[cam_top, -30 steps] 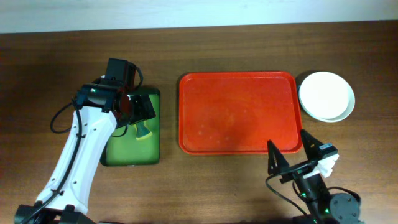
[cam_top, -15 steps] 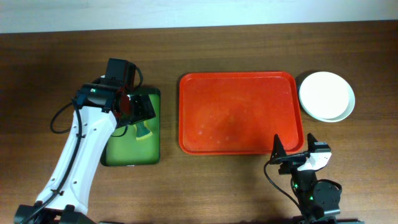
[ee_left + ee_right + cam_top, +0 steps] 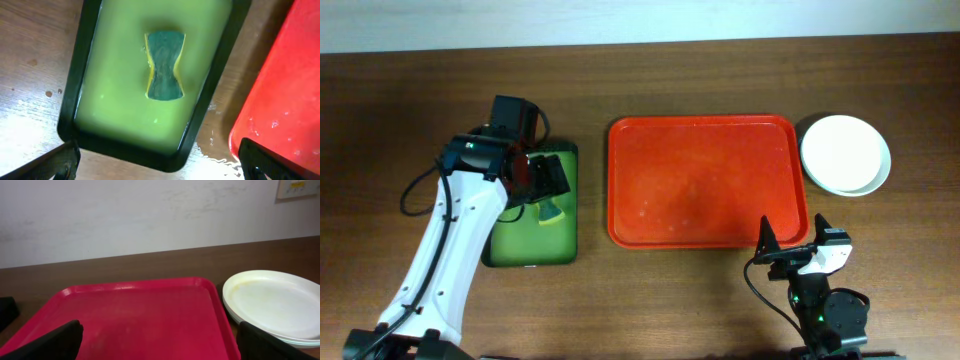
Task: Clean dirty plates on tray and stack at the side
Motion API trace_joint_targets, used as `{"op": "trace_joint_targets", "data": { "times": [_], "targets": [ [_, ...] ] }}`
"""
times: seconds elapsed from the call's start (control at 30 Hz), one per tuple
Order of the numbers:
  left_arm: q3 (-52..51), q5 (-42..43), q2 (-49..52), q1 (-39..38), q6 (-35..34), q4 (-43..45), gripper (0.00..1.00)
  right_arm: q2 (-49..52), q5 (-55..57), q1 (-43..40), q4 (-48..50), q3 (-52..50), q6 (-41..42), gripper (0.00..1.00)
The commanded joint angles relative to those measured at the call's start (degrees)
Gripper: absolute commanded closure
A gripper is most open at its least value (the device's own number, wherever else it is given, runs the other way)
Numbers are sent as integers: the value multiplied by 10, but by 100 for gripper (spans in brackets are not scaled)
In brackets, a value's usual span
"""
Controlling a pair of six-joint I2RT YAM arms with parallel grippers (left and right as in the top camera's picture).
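Note:
The red tray (image 3: 705, 180) lies in the middle of the table with no plates on it; it also shows in the right wrist view (image 3: 140, 317) and the left wrist view (image 3: 285, 90). The plates (image 3: 845, 153) sit stacked to the right of the tray, a white one on top; the stack also shows in the right wrist view (image 3: 275, 305). My left gripper (image 3: 542, 185) is open and empty above the green tray (image 3: 520, 250). My right gripper (image 3: 792, 245) is open and empty at the tray's front right edge.
A green and yellow sponge (image 3: 164, 72) lies in the green tray (image 3: 90, 60), left of the red tray. Water drops lie on the table (image 3: 215, 150) between the two trays. A pale wall (image 3: 150, 215) stands behind the table.
My right gripper has drawn back and turned at the tray's front right edge over the first half second, then stayed still. The left arm has not moved.

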Motion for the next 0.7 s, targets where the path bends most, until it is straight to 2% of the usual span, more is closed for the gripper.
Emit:
{"op": "trace_joint_targets", "data": {
  "times": [0.0, 0.07, 0.1, 0.13, 0.2, 0.27, 0.33, 0.4, 0.53, 0.67],
  "targets": [
    [-18, 10, -57, 3, 9, -10, 1, -4, 10, -2, -3, -4, -4, 2],
    [-103, 4, -149, 2, 10, 33, 1, -4, 10, -2, -3, -4, -4, 2],
    [-176, 8, -209, 2, 41, 101, 1, -4, 10, -2, -3, -4, -4, 2],
    [-258, 30, -274, 2, 116, 174, 1, -4, 10, -2, -3, -4, -4, 2],
    [-421, 68, -416, 2, 210, 307, 1, -4, 10, -2, -3, -4, -4, 2],
    [-550, 74, -578, 2, 215, 424, 1, -4, 10, -2, -3, -4, -4, 1],
    [-616, 77, -718, 2, 215, 472, 1, -4, 10, -2, -3, -4, -4, 2],
    [-645, 77, -815, 2, 215, 497, 1, -4, 10, -2, -3, -4, -4, 2],
    [-692, 89, -873, 44, 215, 522, 1, -4, 10, -2, -3, -4, -4, 2],
    [-755, 137, -881, 81, 215, 658, 1, -4, 10, -2, -3, -4, -4, 2]
  ]
}}
